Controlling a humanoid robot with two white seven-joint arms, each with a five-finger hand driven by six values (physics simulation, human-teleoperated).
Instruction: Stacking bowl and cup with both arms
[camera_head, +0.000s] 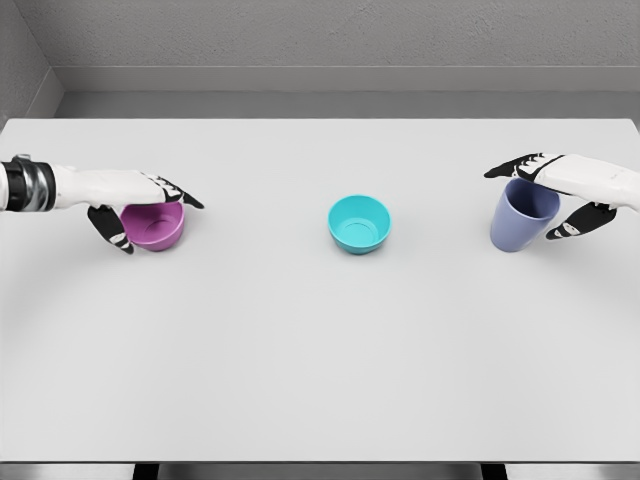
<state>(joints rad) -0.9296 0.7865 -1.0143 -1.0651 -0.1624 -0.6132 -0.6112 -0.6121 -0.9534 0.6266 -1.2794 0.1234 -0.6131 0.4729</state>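
On the white table (320, 350), my left hand (135, 200) curls around the purple bowl (155, 226) and my right hand (570, 190) is open around the blue cup (522, 215), both well apart from the teal bowl (359, 223) between them, probably the stacking base.

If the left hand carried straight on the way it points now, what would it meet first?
The left hand, around the purple bowl, points rightward across the table; the teal bowl looks first in line, though depth is uncertain.

Even, bright, diffuse light; render sharp throughout. Faint soft shadows lie under the fingers (110, 228) on the tabletop (320, 350).
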